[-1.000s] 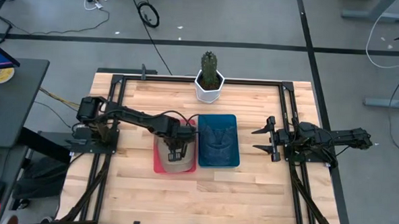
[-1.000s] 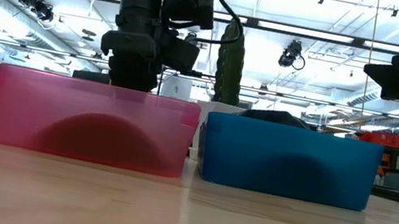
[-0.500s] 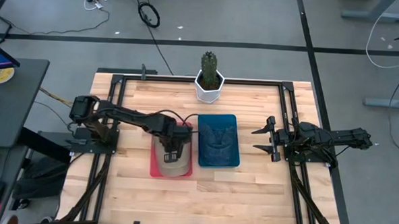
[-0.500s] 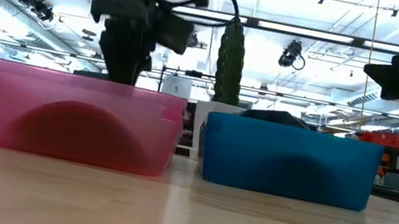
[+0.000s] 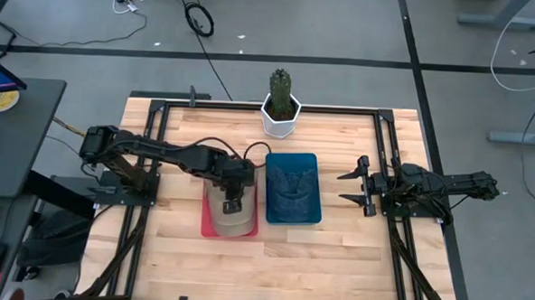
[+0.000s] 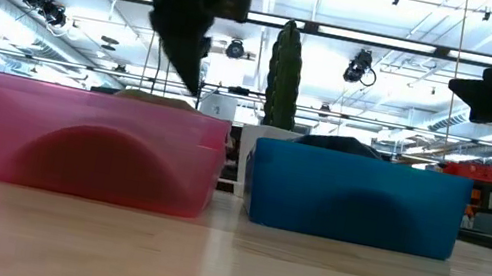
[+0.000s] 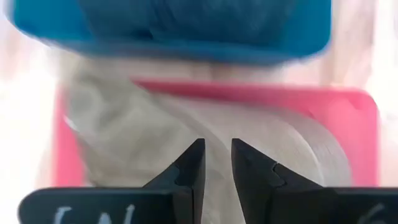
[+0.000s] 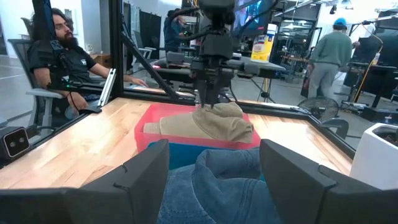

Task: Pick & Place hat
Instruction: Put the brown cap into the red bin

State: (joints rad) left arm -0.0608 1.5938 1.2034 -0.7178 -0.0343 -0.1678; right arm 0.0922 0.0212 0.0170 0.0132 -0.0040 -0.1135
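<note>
Since the tan hat (image 5: 229, 213) lies fully inside the pink bin (image 5: 207, 227), crown up and filling most of it, placement looks done for this one. Bin sits left of centre on the table (image 5: 335, 252), touching or just beside the blue bin (image 5: 291, 217) on its right, which holds a denim hat (image 5: 291, 185), so likely one hat per bin.

Left gripper (image 5: 232, 204) hangs directly over the tan hat. In the left wrist view its fingers (image 7: 194, 163) stand a narrow gap apart with only hat fabric visible behind the gap, nothing pinched between them. Low view shows it above the pink bin's rim, clear of the walls. Reads as a release, hat resting on its own weight.

Right gripper (image 5: 354, 189) is parked at the right edge of the table, well apart from both bins, jaws wide and empty, aimed toward the bins. Idle, kept out of the left arm's path.

Potted cactus (image 5: 279, 103) stands at the far edge, behind the bins, not involved.
</note>
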